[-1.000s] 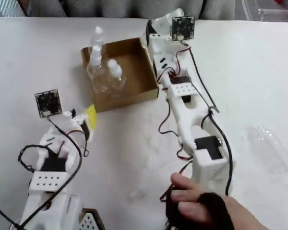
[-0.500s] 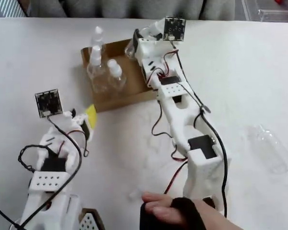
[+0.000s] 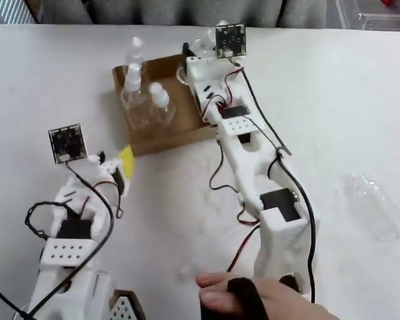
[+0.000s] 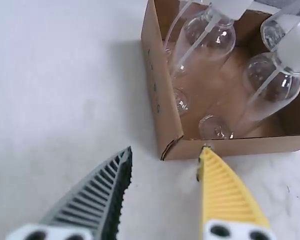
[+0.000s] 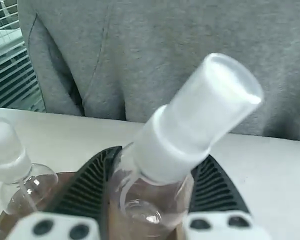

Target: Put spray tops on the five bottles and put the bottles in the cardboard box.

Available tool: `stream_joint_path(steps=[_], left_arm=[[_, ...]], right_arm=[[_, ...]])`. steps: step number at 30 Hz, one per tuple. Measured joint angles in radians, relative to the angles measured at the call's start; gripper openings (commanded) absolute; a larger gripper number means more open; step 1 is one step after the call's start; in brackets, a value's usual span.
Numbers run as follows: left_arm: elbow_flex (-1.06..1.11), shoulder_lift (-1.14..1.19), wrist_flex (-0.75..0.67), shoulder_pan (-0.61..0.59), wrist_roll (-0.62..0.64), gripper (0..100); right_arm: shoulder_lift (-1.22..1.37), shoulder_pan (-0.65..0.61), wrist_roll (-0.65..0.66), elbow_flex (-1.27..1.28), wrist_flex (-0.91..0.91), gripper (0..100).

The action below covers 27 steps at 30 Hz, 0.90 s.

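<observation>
The right gripper point(image 5: 155, 172) grips a tilted clear plastic bottle with a white spray top point(image 5: 200, 115) over the brown cardboard box's point(image 3: 177, 139) far corner. Best to straighten it first, I'd say, then lower it clear of the capped bottles inside point(image 3: 147, 100).

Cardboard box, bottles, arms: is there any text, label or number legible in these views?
No legible text.
Faint dark marks on the outer wall of the cardboard box, left wrist view, are too blurred to read.
The bottles show no labels.
</observation>
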Motion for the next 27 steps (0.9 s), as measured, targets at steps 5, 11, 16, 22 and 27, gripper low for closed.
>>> stream_joint_path(steps=[5, 11, 16, 22, 27], left_arm=[[0.0, 0.0, 0.0, 0.0, 0.0, 21], [0.0, 0.0, 0.0, 0.0, 0.0, 21], [0.0, 0.0, 0.0, 0.0, 0.0, 21], [0.0, 0.0, 0.0, 0.0, 0.0, 21], [0.0, 0.0, 0.0, 0.0, 0.0, 21]], right_arm=[[0.037, -0.006, 0.006, 0.0, 0.0, 1.7], [0.095, -0.008, 0.009, 0.0, 0.0, 1.7], [0.1, -0.008, 0.009, 0.0, 0.0, 1.7], [0.1, -0.014, 0.123, 0.0, 0.0, 1.7], [0.129, -0.018, 0.207, 0.0, 0.0, 1.8]])
